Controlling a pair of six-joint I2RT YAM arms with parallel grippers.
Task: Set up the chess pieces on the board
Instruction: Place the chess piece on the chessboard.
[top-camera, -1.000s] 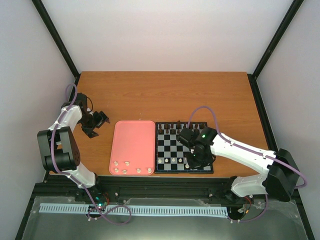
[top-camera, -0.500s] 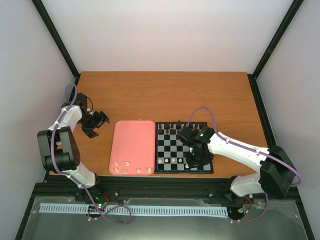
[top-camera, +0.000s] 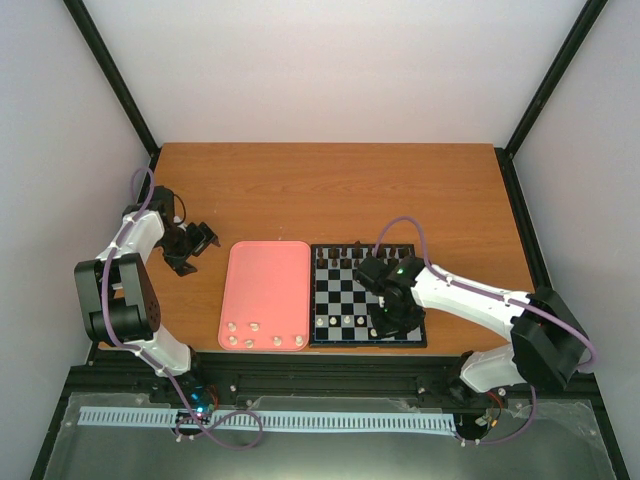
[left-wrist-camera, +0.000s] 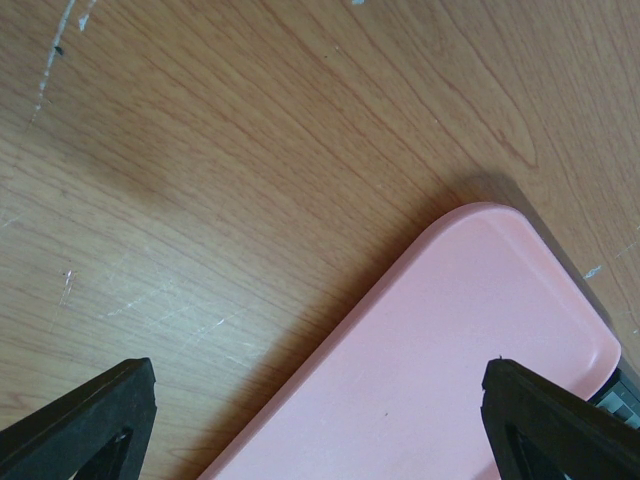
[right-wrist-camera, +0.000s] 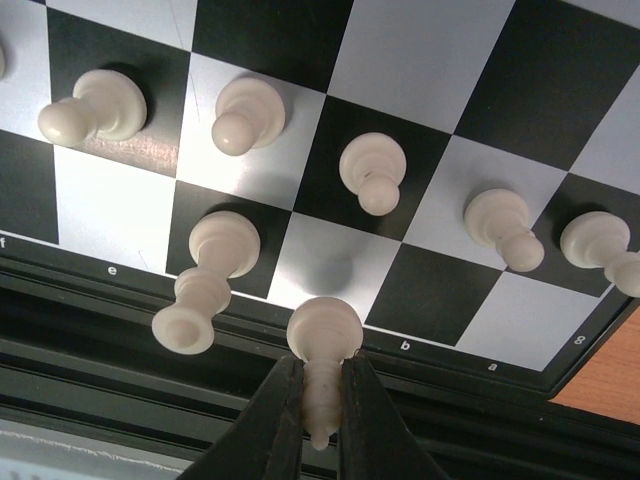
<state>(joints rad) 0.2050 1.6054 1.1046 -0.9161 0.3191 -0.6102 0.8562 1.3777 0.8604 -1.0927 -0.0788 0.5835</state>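
The board (top-camera: 345, 291) lies right of centre. Dark pieces (top-camera: 345, 256) fill its far rows. Cream-white chess pieces (top-camera: 347, 320) stand near its front edge. My right gripper (top-camera: 386, 324) hangs over the board's near right part. In the right wrist view it (right-wrist-camera: 320, 368) is shut on a cream-white piece (right-wrist-camera: 324, 328), held just above a pale near-row square. A taller white piece (right-wrist-camera: 215, 245) stands one square over, and pawns (right-wrist-camera: 372, 165) stand in the row beyond. My left gripper (top-camera: 204, 240) is open and empty over the table, left of the tray.
A pink tray (top-camera: 265, 280) lies left of the board, with several white pieces (top-camera: 253, 327) along its near edge. In the left wrist view its rounded corner (left-wrist-camera: 480, 330) lies beyond the right-hand finger's tip. A black rail runs along the table's near edge.
My right arm has lowered slightly over the board's near edge with the white piece in its grip. The left arm has not moved.
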